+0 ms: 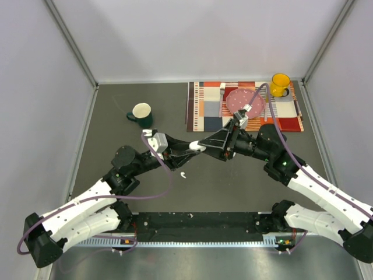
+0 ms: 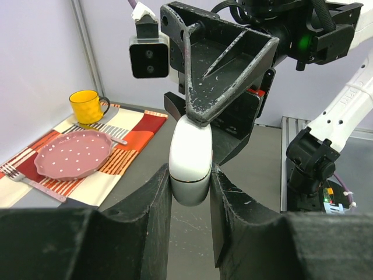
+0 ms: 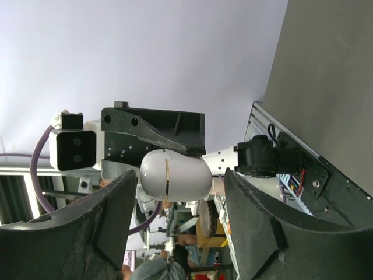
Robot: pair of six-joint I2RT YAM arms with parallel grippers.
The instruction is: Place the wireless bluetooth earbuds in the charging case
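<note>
I see left gripper [image 2: 190,175] clamped on charging case [image 2: 190,157], centre of top view, long axis toward right gripper [image 3: 178,181]. That one gapes astride case end, apparently not touching. One earbud [image 1: 183,174] loose on table [image 1: 233,186], just below centre, nearer left arm.

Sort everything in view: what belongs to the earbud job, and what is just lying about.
For the job: white charging case, clamped in the left pincer; one loose white earbud.
Lying about: green mug, yellow mug, pink plate, striped mat, fork.
</note>
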